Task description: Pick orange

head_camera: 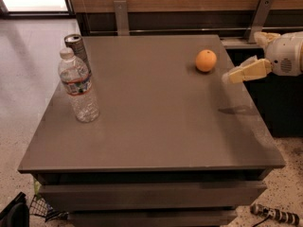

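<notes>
high front view, table (156, 126), jaws right

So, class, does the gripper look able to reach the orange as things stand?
Probably yes: the gripper hangs just right of the orange, bare table between them; bottle and can stand far left.

Daylight comes from a washed-out bright opening beyond the far left corner of the matte grey square table (156, 136) and leaves a pale sheen along its left edge. Elsewhere the light is soft and even. The cream two-finger gripper (244, 56), fingers spread, hovers over the right edge and casts a faint shadow there. The small round orange fruit (206, 60) near the far right corner darkens the surface just beside it.
</notes>
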Controlling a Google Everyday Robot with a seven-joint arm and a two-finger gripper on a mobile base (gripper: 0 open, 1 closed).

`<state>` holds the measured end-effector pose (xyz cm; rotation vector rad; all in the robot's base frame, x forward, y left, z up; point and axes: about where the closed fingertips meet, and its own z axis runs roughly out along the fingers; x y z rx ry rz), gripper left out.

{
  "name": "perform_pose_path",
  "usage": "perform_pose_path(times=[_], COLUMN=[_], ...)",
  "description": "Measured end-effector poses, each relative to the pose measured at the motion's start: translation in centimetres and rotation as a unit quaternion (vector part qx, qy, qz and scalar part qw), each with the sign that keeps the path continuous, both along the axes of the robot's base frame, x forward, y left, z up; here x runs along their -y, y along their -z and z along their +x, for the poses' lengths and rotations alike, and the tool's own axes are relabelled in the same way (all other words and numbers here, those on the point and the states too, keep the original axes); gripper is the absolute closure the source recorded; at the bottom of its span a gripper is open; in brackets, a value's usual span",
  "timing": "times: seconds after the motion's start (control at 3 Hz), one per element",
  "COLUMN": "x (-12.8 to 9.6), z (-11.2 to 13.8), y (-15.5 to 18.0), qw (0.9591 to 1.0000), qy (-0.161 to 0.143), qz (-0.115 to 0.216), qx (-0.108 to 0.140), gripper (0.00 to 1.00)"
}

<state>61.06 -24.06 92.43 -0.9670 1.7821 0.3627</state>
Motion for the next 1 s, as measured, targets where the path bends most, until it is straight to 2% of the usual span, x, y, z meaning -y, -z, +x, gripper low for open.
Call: perform_pose_path(times=[0.33,0.67,1.0], x=[-1.4,-2.1,-2.8], z=[5.6,9.1,11.7], y=[3.1,4.8,6.2], qw=[0.9979,0.9948,0.9924], qy=[-0.011,-0.020,-0.026], qz=[0.064,0.100,0.120], qx=[-0.003,0.000,0.003], gripper=[0.00,0.00,0.00])
